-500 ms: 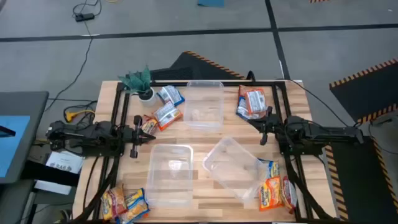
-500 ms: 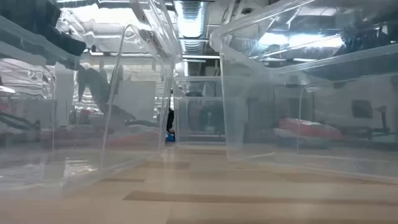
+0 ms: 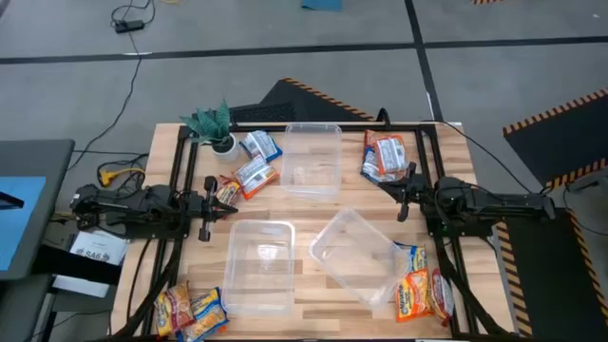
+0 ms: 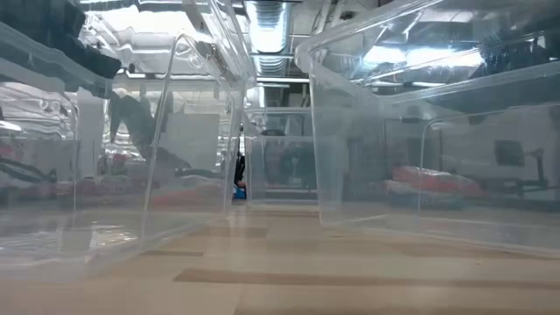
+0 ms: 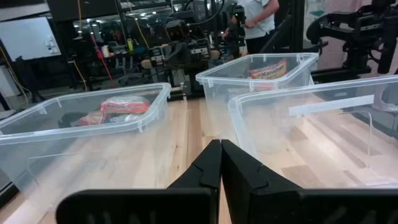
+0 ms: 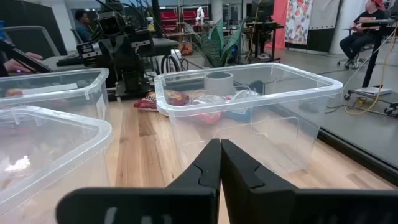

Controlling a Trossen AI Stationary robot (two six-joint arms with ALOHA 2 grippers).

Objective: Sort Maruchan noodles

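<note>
Maruchan noodles lie in loose groups on the wooden table: blue-white and red packets (image 3: 255, 161) by the plant at the far left, one small packet (image 3: 227, 192) close to my left gripper, red ones (image 3: 385, 157) at the far right, orange ones (image 3: 418, 293) at the near right and more (image 3: 190, 311) at the near left. My left gripper (image 3: 217, 207) rests shut at the left edge, pointing right (image 5: 220, 152). My right gripper (image 3: 399, 195) rests shut at the right edge, pointing left (image 6: 220, 152). Neither has anything between its fingers.
Three clear plastic bins stand between the arms: one at the far centre (image 3: 312, 160), one at the near left (image 3: 258, 264), one turned askew at the near right (image 3: 359, 255). A small green potted plant (image 3: 214, 123) stands at the far left. People show in the room beyond.
</note>
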